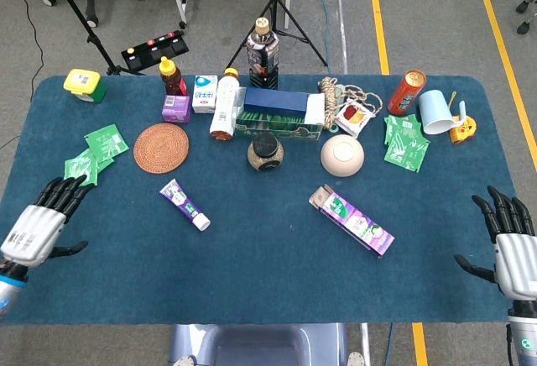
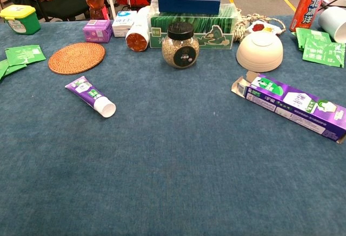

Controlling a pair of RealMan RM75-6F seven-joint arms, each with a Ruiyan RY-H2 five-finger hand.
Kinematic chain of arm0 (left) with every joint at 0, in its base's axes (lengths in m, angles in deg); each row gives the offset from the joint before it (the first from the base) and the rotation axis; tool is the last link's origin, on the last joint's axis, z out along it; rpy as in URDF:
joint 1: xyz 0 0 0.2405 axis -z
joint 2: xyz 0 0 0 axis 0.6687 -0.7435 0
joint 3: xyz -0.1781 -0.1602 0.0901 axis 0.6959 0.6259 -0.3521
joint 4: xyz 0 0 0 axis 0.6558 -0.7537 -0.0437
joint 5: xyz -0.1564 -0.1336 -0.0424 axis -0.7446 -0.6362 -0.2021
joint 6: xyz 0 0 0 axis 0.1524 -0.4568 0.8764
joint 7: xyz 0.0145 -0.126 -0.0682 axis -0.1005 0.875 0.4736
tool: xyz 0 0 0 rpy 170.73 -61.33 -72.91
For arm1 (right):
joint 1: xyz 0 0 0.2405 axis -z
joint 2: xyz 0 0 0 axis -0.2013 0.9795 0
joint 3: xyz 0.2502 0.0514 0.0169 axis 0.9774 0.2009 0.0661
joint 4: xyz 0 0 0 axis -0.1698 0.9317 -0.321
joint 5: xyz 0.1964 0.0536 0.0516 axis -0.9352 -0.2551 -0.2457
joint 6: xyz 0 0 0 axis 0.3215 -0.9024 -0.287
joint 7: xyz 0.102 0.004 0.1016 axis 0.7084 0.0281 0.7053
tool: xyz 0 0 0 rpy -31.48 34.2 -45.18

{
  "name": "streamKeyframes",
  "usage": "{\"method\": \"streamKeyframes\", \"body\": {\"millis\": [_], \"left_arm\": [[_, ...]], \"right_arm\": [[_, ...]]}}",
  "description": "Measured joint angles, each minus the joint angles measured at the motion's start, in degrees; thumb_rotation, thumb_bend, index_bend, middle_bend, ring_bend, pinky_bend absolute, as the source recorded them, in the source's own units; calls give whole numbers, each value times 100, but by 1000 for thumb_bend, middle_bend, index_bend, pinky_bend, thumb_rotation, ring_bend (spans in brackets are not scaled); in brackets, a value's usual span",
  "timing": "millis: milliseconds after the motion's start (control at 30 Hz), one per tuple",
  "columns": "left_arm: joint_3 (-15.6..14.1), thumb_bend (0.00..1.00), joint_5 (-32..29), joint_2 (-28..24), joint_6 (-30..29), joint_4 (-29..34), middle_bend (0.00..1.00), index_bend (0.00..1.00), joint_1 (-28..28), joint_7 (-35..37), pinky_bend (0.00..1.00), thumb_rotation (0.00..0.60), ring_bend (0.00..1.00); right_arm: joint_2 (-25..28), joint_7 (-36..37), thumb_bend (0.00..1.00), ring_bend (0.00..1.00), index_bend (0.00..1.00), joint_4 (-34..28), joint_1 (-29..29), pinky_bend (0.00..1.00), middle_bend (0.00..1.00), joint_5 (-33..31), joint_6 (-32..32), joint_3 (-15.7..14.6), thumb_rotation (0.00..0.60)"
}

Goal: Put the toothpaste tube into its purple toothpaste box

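Observation:
The purple toothpaste tube [image 1: 185, 204] [image 2: 91, 96] lies flat on the blue table, white cap toward the near right. To its right lies the purple toothpaste box [image 1: 351, 220] [image 2: 292, 105], its flap end open and facing the tube. My left hand [image 1: 40, 226] hovers over the table's left edge, fingers spread, empty, well left of the tube. At the table's right edge my right hand [image 1: 510, 244] is open and empty, far right of the box. Neither hand shows in the chest view.
Behind the tube lie a woven coaster [image 1: 161, 148] and green sachets [image 1: 92, 157]. A seed jar [image 1: 266, 152], a white bowl [image 1: 341, 155], a green-and-blue box [image 1: 278, 115], bottles, a red can [image 1: 406, 92] and a blue cup [image 1: 435, 112] stand along the back.

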Motion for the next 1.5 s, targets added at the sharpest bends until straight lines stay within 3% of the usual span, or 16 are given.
{"method": "streamKeyframes", "body": {"millis": [267, 567, 1033, 1233, 1500], "left_arm": [[215, 149, -71, 723, 1246, -853, 0, 0, 1076, -530, 16, 600, 0], [161, 193, 85, 1162, 1796, -1466, 0, 0, 1810, -654, 51, 600, 0], [-26, 220, 7, 1711, 2507, -1716, 0, 0, 2439, -887, 56, 600, 0], [-14, 227, -155, 1871, 2702, -1679, 0, 0, 2623, -1138, 151, 600, 0], [28, 249, -461, 1943, 3003, -1532, 0, 68, 2812, -1526, 186, 600, 0]], "right_arm": [[-17, -47, 6, 0, 108, 15, -3, 0, 9, -105, 12, 41, 600], [-105, -275, 6, 0, 108, 50, -43, 0, 9, -312, 64, 123, 600], [-116, -431, 2, 0, 108, 37, -48, 0, 8, -386, 74, 153, 600], [-93, -368, 0, 0, 108, 46, -47, 0, 8, -309, 55, 136, 600], [-38, -267, 0, 0, 108, 61, -52, 0, 8, -293, 94, 124, 600]]}}
